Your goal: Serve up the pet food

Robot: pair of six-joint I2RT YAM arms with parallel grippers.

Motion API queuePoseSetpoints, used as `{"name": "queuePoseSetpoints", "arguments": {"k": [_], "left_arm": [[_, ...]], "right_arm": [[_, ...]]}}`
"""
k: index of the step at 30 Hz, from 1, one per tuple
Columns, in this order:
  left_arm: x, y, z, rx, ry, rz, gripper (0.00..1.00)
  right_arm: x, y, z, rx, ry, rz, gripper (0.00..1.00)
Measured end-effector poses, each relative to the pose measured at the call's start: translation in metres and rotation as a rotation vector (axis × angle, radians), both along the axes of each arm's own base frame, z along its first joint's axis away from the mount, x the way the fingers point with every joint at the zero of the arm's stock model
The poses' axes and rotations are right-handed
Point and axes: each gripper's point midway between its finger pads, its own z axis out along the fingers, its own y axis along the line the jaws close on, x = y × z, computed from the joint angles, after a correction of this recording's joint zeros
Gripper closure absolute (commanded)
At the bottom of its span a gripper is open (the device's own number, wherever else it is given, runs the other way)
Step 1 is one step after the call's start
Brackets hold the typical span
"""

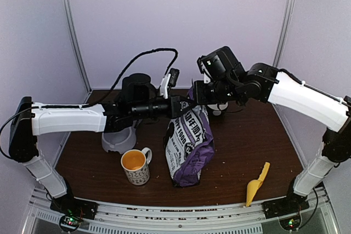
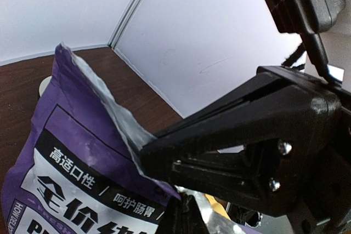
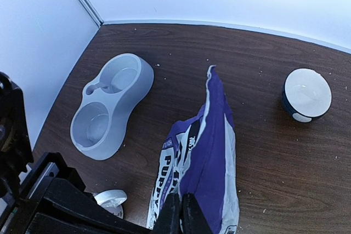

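Both the left fingers [image 2: 219, 157] and right fingers [image 3: 173, 220] are closed on the top edge of the pet food bag [image 1: 189, 146], held upright on the surface [image 1: 252, 135]. It is judged soft, crinkly, bottom-heavy; corners are best gripped.

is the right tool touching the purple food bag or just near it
Touching. The right wrist view shows the right tool shut on the top edge of the purple bag, with the edge pinched between its fingers.
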Motion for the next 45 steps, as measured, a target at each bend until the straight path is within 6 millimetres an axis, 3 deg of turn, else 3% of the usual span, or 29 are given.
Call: {"name": "queuePoseSetpoints", "arguments": {"k": [27,29,34,37,42,45], "left_arm": [[0.012,0.016,-0.014,0.005,0.029,0.144,1.00],[0.012,0.017,-0.012,0.003,0.026,0.149,1.00],[0.012,0.025,0.003,-0.025,0.008,0.164,1.00],[0.011,0.025,0.008,-0.038,0.001,0.158,1.00],[0.006,0.016,0.016,-0.053,0.001,0.102,0.77],[0.003,0.010,0.021,-0.074,0.003,0.068,0.66]], "right_arm": [[0.009,-0.014,-0.022,-0.168,-0.058,-0.092,1.00],[0.011,-0.021,-0.022,-0.197,-0.069,-0.118,1.00],[0.021,-0.065,-0.046,-0.373,-0.045,-0.209,1.00],[0.021,-0.071,-0.051,-0.401,-0.038,-0.216,1.00],[0.018,-0.065,-0.049,-0.335,-0.037,-0.188,1.00],[0.014,-0.060,-0.037,-0.231,-0.042,-0.153,1.00]]}}
